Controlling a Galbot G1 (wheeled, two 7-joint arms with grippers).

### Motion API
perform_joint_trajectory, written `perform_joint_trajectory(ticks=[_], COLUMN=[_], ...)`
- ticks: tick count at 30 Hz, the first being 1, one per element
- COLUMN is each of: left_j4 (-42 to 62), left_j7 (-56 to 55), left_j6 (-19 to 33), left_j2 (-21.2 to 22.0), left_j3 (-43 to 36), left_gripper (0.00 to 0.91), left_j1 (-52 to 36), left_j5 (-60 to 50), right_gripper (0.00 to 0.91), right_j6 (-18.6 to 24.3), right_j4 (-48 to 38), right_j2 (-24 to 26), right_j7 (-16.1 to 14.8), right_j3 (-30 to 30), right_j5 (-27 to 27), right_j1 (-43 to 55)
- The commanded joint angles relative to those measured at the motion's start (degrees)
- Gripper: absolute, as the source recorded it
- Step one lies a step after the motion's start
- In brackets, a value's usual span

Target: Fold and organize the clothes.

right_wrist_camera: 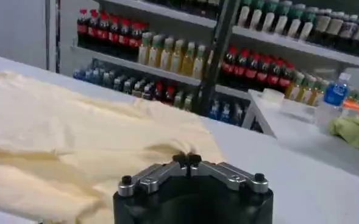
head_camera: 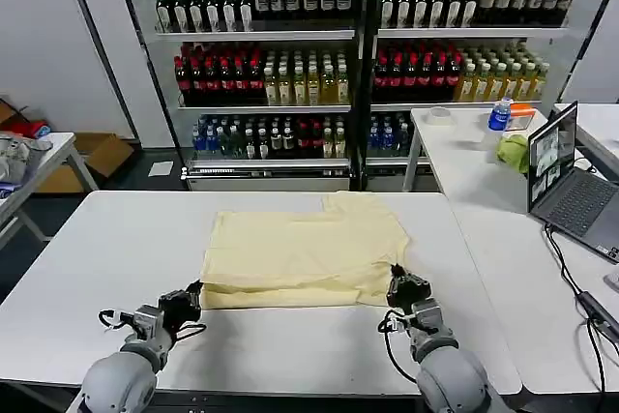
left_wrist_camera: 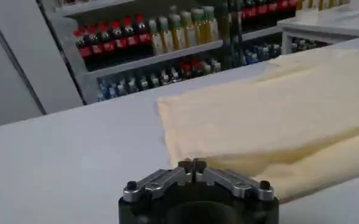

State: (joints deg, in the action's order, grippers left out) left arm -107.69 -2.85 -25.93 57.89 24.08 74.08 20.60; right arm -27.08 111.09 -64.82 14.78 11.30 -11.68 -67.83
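Centrally on the white worktop (head_camera: 116, 258): one T-shirt (head_camera: 305, 253), pale cream-yellow, folded into a flat rectangle of layered fabric, its long axis running across the robot's front from left to right, with one corner of cloth projecting toward the far right. The folded near edge faces the robot. Left gripper (head_camera: 189, 302): one, jaws clenched together, resting just at the near left corner of the T-shirt; in the left wrist view its closed tips (left_wrist_camera: 192, 164) sit against the fold's edge. Right gripper (head_camera: 406, 287): one, jaws likewise clenched, at the near right corner of the cloth. Behind the worktop: two glass-fronted coolers (head_camera: 358, 55) holding rows of bottles. Adjoining side table (head_camera: 484, 191): one open laptop (head_camera: 571, 181), one blue-capped bottle (head_camera: 499, 114), one yellow-green cloth lump (head_camera: 513, 152).
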Motion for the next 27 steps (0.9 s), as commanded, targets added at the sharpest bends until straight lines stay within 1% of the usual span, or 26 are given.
perform_joint_trajectory(ticks=[1, 6, 10, 16, 23, 27], left_j4=[-0.1, -2.1, -3.9, -5.9, -4.3, -3.1], left_j7=[0.0, 0.0, -0.1, -0.4, -0.9, -1.5], left_j6=[0.0, 0.0, 0.1, 0.0, -0.7, -1.3], left_j2=[0.2, 0.6, 1.0, 1.4, 1.6, 1.6], left_j3=[-0.2, 1.4, 3.1, 5.0, 5.2, 4.9], left_gripper=[0.907, 0.907, 0.907, 0.907, 0.907, 0.907], left_j1=[0.0, 2.5, 5.5, 9.0, 8.5, 7.0], left_j5=[0.3, 0.7, 1.1, 2.1, 4.1, 6.0], right_gripper=[0.907, 0.907, 0.907, 0.907, 0.907, 0.907], right_j6=[0.1, 0.6, 0.6, 0.6, 0.0, -0.7], right_j4=[-1.1, 0.3, 3.3, 7.4, 7.3, 6.1], right_j2=[-0.3, -0.2, -0.1, 0.0, -0.2, -0.8], right_j7=[-0.1, -0.3, -0.4, -0.4, -0.1, 1.4], right_j3=[0.0, 1.1, 2.5, 6.0, 8.7, 8.8], right_j5=[0.3, 0.3, 0.3, 0.1, -1.4, -1.6], right_j1=[0.1, -1.5, -4.2, -9.6, -12.2, -12.0])
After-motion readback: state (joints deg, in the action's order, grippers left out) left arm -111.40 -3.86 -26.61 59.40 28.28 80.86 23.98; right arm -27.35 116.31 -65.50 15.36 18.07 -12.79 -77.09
